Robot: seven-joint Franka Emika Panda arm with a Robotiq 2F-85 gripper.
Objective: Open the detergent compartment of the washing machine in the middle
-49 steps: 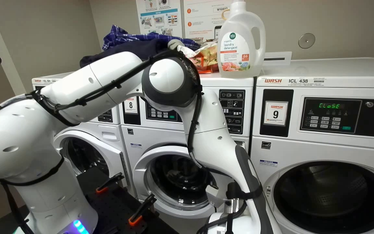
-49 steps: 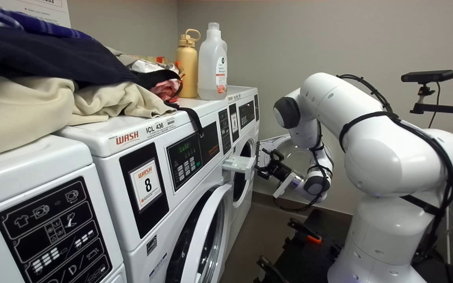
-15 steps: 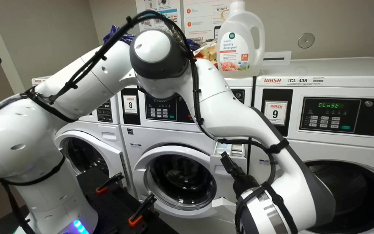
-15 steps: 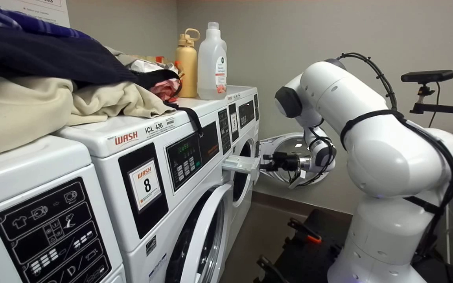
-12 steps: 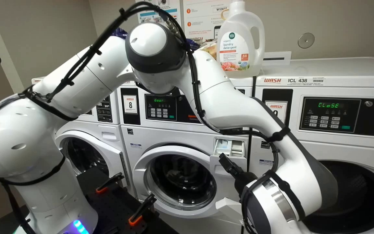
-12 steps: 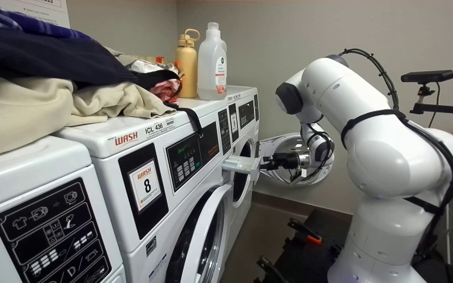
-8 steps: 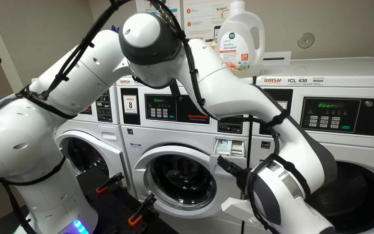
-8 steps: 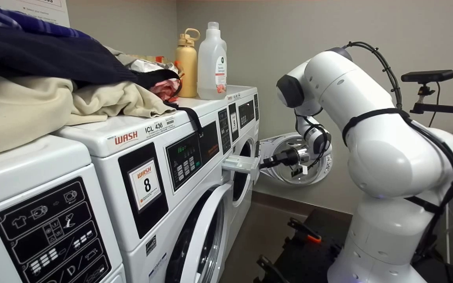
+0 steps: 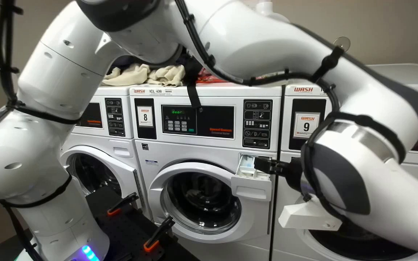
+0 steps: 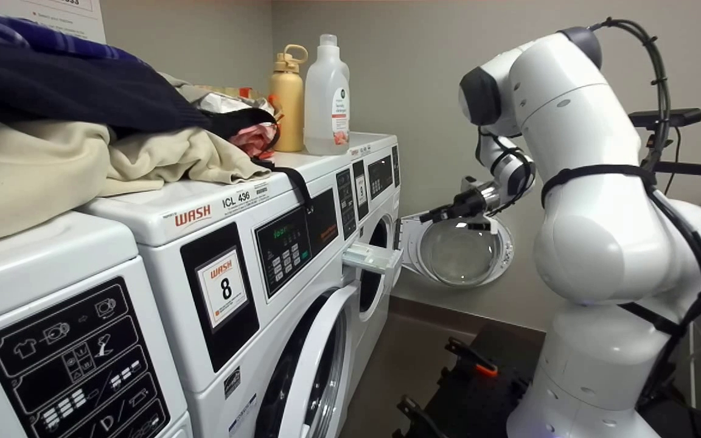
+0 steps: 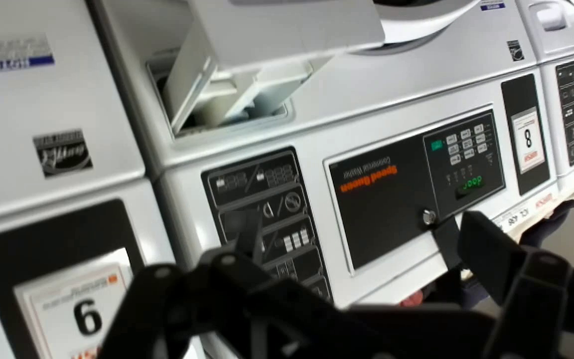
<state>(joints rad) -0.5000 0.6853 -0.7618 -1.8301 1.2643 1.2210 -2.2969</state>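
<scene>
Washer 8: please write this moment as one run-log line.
target: washer 8 | detergent drawer: pulled out | pincer: open, nothing held, apart from drawer | opening: appears done

The white Franka Panda arm [image 10: 588, 243] rises from its base [image 10: 575, 417], where blue lights [image 9: 90, 253] glow, to a high elbow [image 10: 482, 96], and bends down through the forearm [image 9: 252, 43] to the wrist [image 9: 339, 177]. The black Robotiq hand [image 11: 359, 219] has its jaws spread wide in the wrist view; in an exterior view its fingers [image 10: 439, 215] point slightly downward.
</scene>
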